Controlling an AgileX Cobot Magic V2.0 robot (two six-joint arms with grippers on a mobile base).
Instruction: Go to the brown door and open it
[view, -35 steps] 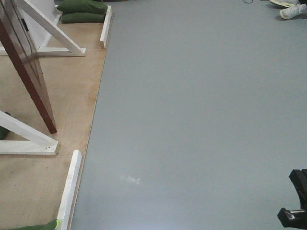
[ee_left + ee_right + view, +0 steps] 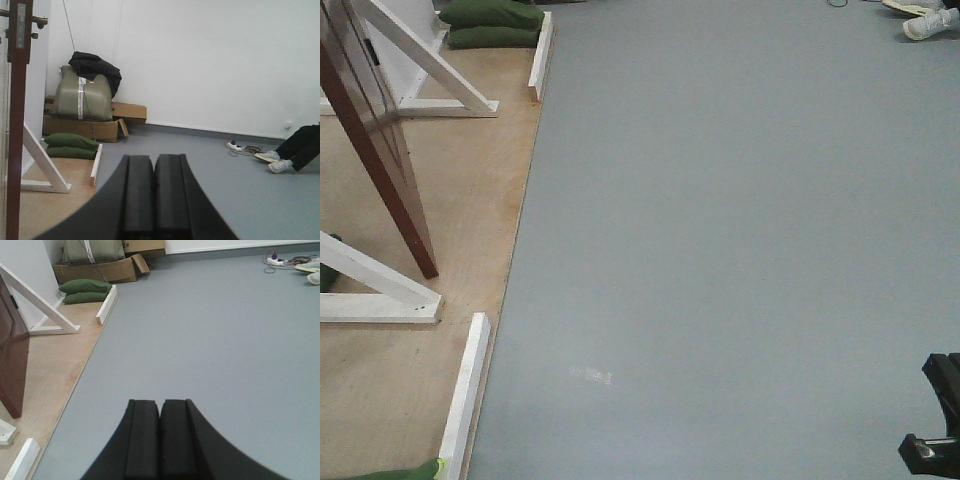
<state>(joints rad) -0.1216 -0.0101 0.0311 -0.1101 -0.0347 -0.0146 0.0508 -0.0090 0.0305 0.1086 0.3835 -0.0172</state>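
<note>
The brown door [image 2: 380,170] stands at the far left of the front view. Its lower corner comes down over the plywood floor [image 2: 460,200], between two white diagonal braces [image 2: 420,55]. From the left wrist camera I see it edge-on at the left margin, with the brass lever handle [image 2: 39,21] sticking out near the top beside a pale latch plate. The right wrist camera catches only a slice of its reddish panel at the left edge.

White battens [image 2: 465,390] border the plywood where it meets the grey floor [image 2: 740,220]. Two green sandbags [image 2: 490,25] lie at the far end of the plywood, next to a batten.

Neither arm is anywhere near the door. The left end effector [image 2: 154,165] is narrow, its black fingers pressed together with nothing between them, and it points out over the grey floor. The right end effector [image 2: 160,407] is the same, pinched together on nothing and aimed across open floor.

Further back, cardboard boxes [image 2: 100,127] sit against the white wall [image 2: 210,60], with an olive bag [image 2: 82,97] and a black jacket [image 2: 95,67] piled on top. At the right, a seated person's legs [image 2: 300,145] and pale shoes reach in beside a power strip [image 2: 235,146].
</note>
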